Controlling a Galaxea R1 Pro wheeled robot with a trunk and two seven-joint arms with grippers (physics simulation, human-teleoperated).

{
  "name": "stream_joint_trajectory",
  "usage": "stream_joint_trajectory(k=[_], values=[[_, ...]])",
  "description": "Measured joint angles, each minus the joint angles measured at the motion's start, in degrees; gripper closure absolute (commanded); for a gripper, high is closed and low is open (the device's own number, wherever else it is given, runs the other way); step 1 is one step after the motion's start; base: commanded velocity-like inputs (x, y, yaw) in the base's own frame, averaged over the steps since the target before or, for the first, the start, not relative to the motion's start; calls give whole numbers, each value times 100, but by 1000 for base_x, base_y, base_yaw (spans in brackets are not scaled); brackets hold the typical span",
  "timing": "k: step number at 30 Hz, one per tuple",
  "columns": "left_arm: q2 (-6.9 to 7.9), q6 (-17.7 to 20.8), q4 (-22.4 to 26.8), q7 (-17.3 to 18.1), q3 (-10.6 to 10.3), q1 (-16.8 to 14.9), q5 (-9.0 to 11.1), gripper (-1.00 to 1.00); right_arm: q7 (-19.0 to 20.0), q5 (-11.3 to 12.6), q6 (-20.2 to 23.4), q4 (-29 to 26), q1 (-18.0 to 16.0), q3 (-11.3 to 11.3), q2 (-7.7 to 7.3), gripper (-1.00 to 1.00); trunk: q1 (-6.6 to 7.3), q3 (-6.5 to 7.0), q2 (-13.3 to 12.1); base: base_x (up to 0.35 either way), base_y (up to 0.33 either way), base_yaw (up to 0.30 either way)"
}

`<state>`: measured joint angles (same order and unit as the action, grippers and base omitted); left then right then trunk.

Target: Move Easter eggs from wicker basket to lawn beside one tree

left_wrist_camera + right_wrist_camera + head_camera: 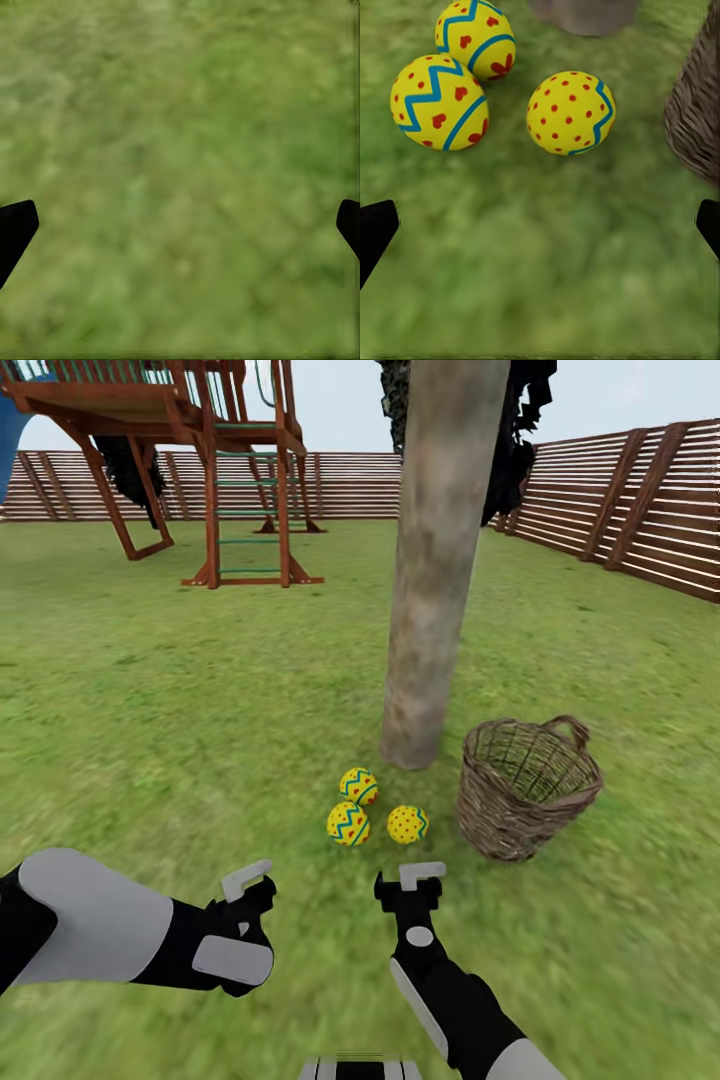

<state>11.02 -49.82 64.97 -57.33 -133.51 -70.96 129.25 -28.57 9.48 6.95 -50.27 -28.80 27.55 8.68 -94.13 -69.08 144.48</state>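
Three yellow Easter eggs lie together on the lawn (150,710) at the foot of the tree (435,560): one (358,785) nearest the trunk, one (348,823) to its left front, one (407,824) to the right. The wicker basket (527,788) stands just right of them and looks empty. My right gripper (405,880) hovers open just short of the eggs. In its wrist view the eggs (439,101) (474,39) (571,112) lie ahead of the open right gripper (540,229), with the basket wall (697,120) beside them. My left gripper (250,890) is open over bare grass (180,150).
A wooden playset (200,460) with a ladder stands at the back left. A brown slat fence (620,500) rings the yard at the back and right. Dark foliage (520,440) hangs behind the trunk. Open grass stretches to the left and front.
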Motion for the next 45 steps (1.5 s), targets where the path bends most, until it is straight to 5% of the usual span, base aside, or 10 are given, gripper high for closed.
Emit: stream_joint_trajectory(k=[16,18,21,23,25,26,31,36,39,45], values=[[28,-8,15,28,2,221,-11,-100,10,-337,-112,17,63,6,1,-100,40,491,-22,-338,0,0],[30,-79,506,5,5,221,-164,-100,5,-339,-131,-4,65,7,-1,-100,45,538,-24,-343,0,0],[119,-905,1236,-388,-1,223,-1494,-100,-9,-372,-526,-381,338,9,-8,-100,53,605,-28,-336,0,0],[205,-1018,1528,-873,-2,222,-1809,-100,-17,-449,-583,-645,516,10,-36,-100,59,650,-31,-248,0,0],[314,-1018,1787,-1584,-2,223,-2384,-100,-47,-586,-619,-1084,792,14,-129,-100,65,694,-33,-119,0,0],[360,-1018,1934,-2116,-4,226,-2937,-100,-77,-654,-631,-1483,1020,16,-230,-100,69,716,-35,-64,0,0],[440,-991,2204,-3264,0,572,-4271,-100,-205,-727,-635,-2615,1687,19,-536,-100,82,827,-41,-18,0,0],[520,-991,1860,-3267,-1,764,-4329,-100,-230,-720,-639,-2465,1783,12,-587,-100,95,938,-48,-1,0,0],[619,-992,1368,-3267,4,1077,-4123,-100,-321,-712,-663,-2165,1949,10,-649,-100,103,1004,-52,0,0,0],[694,-992,899,-3267,2,1773,-3886,-100,-690,-648,-1302,-2056,2791,2,-1154,-100,118,1136,-60,0,0,0]])
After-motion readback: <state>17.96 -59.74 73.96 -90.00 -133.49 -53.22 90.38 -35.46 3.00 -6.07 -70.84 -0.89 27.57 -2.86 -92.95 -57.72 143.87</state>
